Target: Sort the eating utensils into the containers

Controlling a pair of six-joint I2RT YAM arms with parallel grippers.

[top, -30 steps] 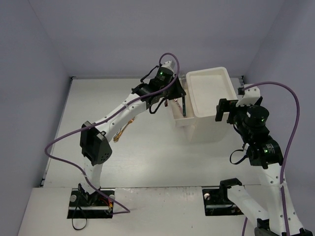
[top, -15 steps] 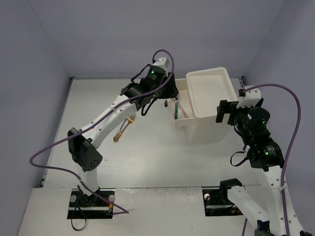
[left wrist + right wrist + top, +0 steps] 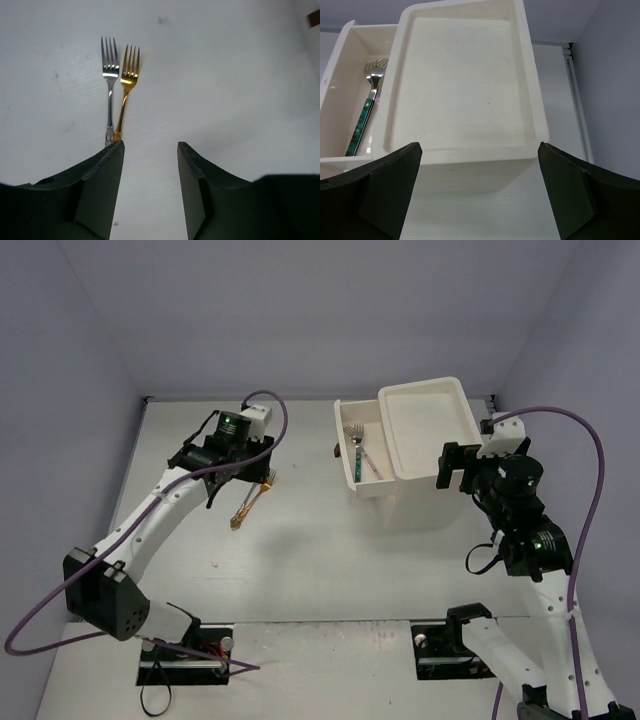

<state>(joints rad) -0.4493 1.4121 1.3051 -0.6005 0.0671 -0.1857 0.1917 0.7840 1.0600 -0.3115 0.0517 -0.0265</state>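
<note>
Here the drawer unit (image 3: 425,440) stands on the bench (image 3: 300,560), and everything else is placed from it. Its top drawer (image 3: 343,430) is pulled out to the unit's left, the small brown handle (image 3: 337,450) on the outer face. Inside lies a teal-handled fork (image 3: 356,452), its long axis running along the drawer's length, with the silver tines toward the far end and the teal handle toward the end nearer the arm bases. The view from above shows the same fork (image 3: 366,112) nearer the drawer's outer wall.

Well to the left of the unit, a gold fork (image 3: 126,95) and a silver fork (image 3: 109,90) lie flat on the bench side by side. Their heads are slightly apart and their handles come together. From above, the pair's long axis runs diagonally: tines toward the back and the unit, handle ends toward the near left. Only the gold fork (image 3: 250,505) is plain in that view.

The left gripper (image 3: 150,145) hangs over the handle ends, partly spread, with only bare bench between its fingers. The forks' tines point straight away from it.

The right gripper (image 3: 480,145) sits at the unit's right side near its top, spread as wide as it goes and holding nothing. The unit's recessed top fills the view ahead of it.
</note>
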